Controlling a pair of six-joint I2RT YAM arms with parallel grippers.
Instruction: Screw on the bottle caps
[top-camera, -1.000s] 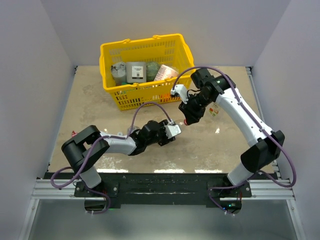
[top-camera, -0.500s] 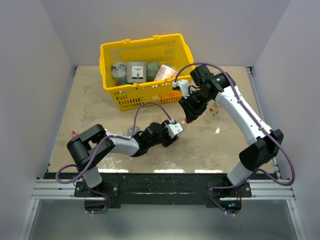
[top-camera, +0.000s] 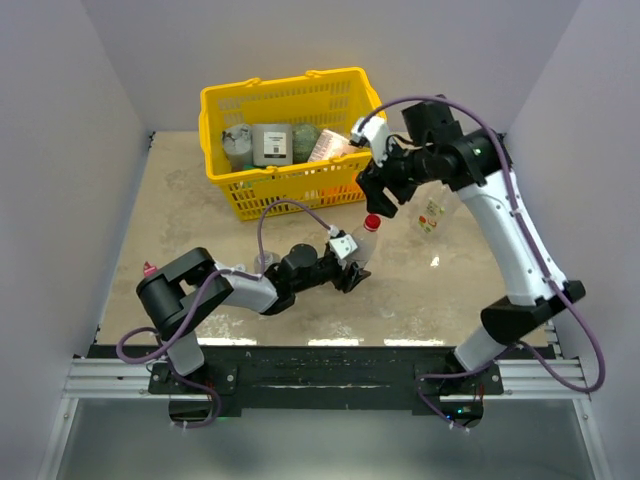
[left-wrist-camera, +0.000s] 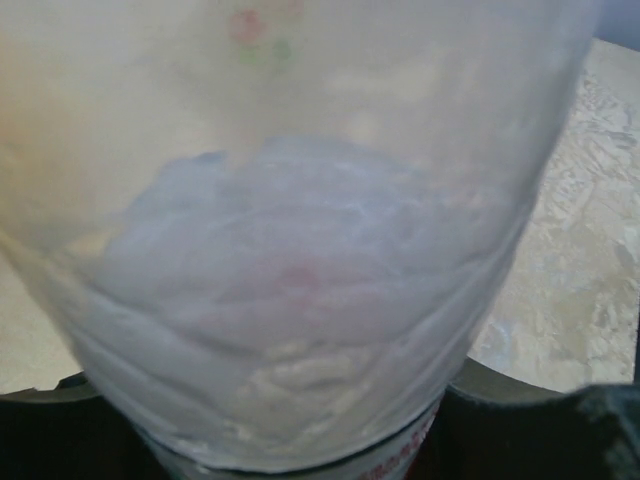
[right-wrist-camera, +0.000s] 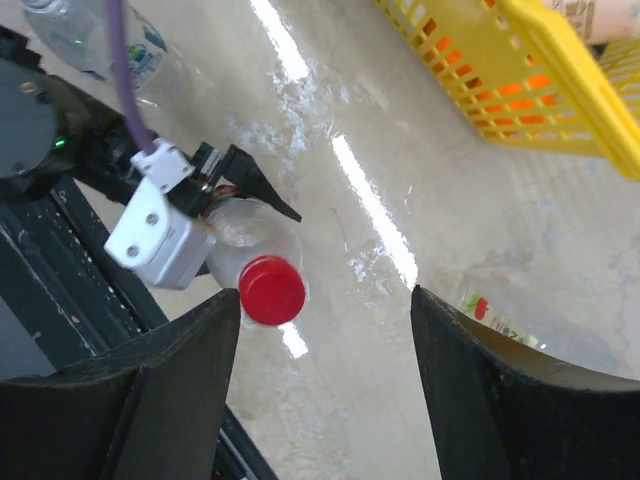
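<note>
The red cap (right-wrist-camera: 272, 290) sits on the neck of a clear bottle (top-camera: 363, 248), which stands tilted near the middle of the desk (top-camera: 180, 210). The left claw (top-camera: 352, 266) is clenched round the bottle's lower body. In the left wrist view the bottle fills the picture, and a strip of red print at its bottom edge is too blurred to read. The right claw (top-camera: 377, 203) hangs just at 12 o'clock of the cap, released, its fingers (right-wrist-camera: 170, 390) spread wide and touching neither cap nor bottle.

At 3 o'clock of the held bottle a second clear bottle (top-camera: 431, 215) lies on the desk, with red and green marks whose wording cannot be made out. A short bottle with a bluish label (right-wrist-camera: 95, 35) lies by the left arm. At 11 o'clock stands a yellow basket (top-camera: 222, 180). It holds goods, among them a grey container (top-camera: 271, 145) with a white label, its dark writing too small to read.
</note>
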